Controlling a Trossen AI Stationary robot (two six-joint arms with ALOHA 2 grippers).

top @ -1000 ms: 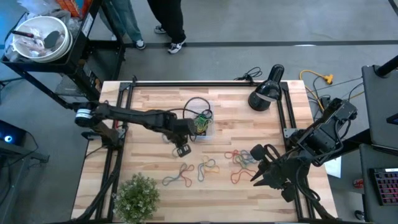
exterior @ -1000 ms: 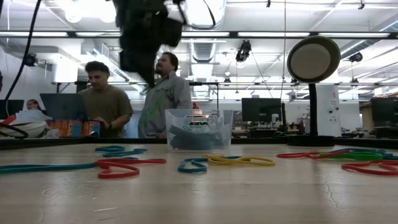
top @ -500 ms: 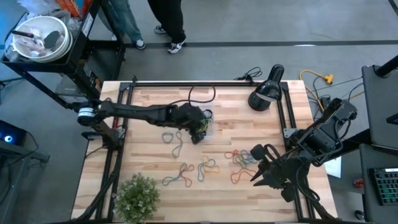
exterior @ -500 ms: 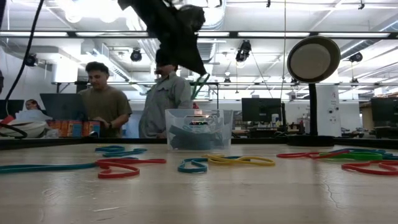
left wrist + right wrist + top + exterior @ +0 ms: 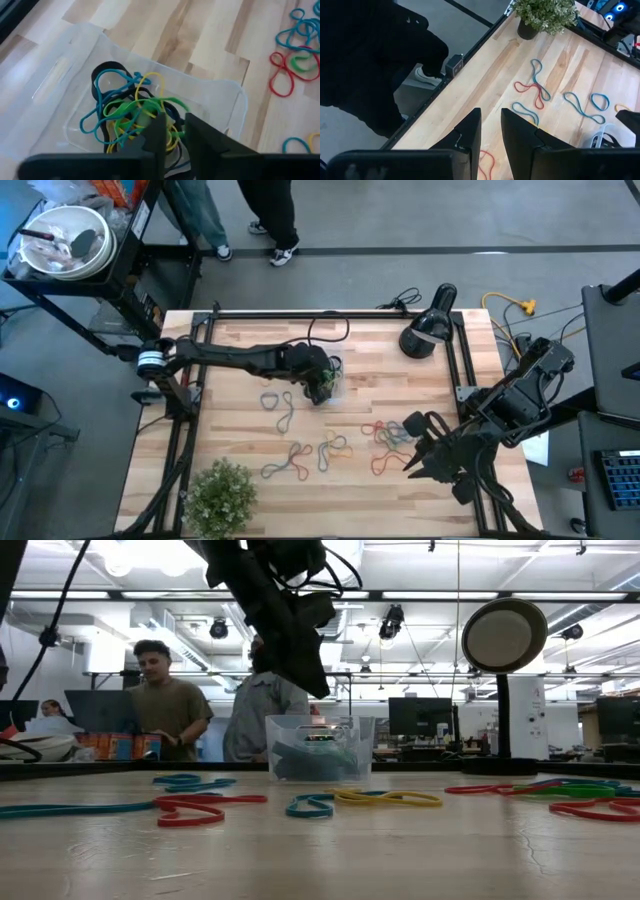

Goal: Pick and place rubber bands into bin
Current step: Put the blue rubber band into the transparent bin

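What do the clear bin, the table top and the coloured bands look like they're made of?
The small clear rectangular bin looks like thin glossy plastic: the wood grain shows through its walls. The table top looks like pale wooden planks with a matt finish and visible grain. The thin coloured bands look like soft rubber, since they lie in limp, tangled loops.

High cam overhead, low cam at table (image 5: 320,840) level; both share bin (image 5: 320,748), close in left wrist cam.

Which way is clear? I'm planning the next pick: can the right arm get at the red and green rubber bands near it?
Probably yes. The right gripper waits at the table's right front corner, and the red and green rubber bands lie loose on bare wood beside it, nothing between. The left gripper is away over the bin.
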